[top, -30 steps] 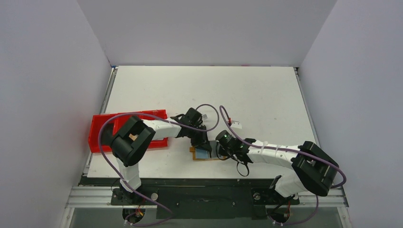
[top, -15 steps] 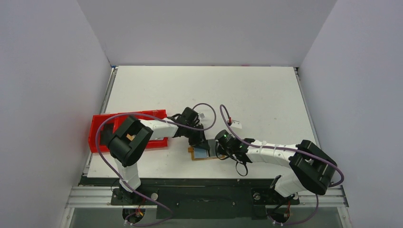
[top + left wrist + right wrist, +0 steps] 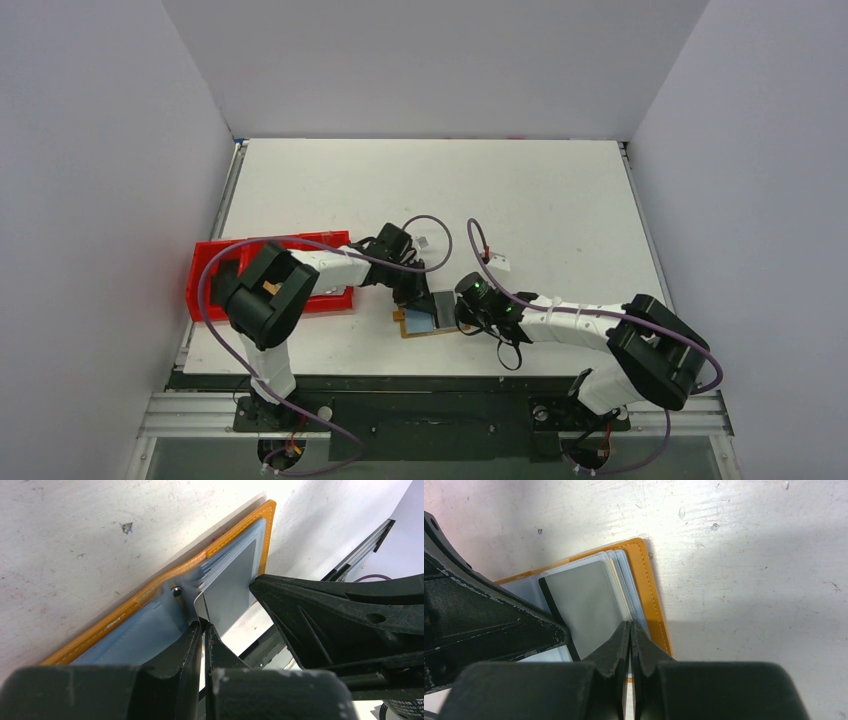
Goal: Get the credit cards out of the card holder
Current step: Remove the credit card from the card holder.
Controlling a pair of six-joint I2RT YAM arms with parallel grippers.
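One card holder (image 3: 428,324) lies open and flat on the white table (image 3: 540,200), squeezed between two claws that meet over it from opposite sides. The left claw (image 3: 204,628) is pressed together on the near edge of one grey credit card (image 3: 233,586), which stands tilted up from the holder's pale blue lining just ahead of the fingertips. Whether a leaf of clear plastic is caught in the pinch with it cannot be told. The right claw (image 3: 630,625) is also pressed together, with nothing seen between its fingers. Its tips sit at the edge of the stacked clear sleeves, just inside the tan stitched cover on that side. Only one card shows plainly. The sleeves fan out in several layers beside it, too thin to count, and any further cards in them are hidden.

Each claw blocks the other's view. From the left wrist, the right claw's black body fills the space beyond the card and meets its far edge. From the right wrist, the left claw's black body covers the holder's other half. One red tray (image 3: 200,280) sits well behind the left claw, alongside that arm.
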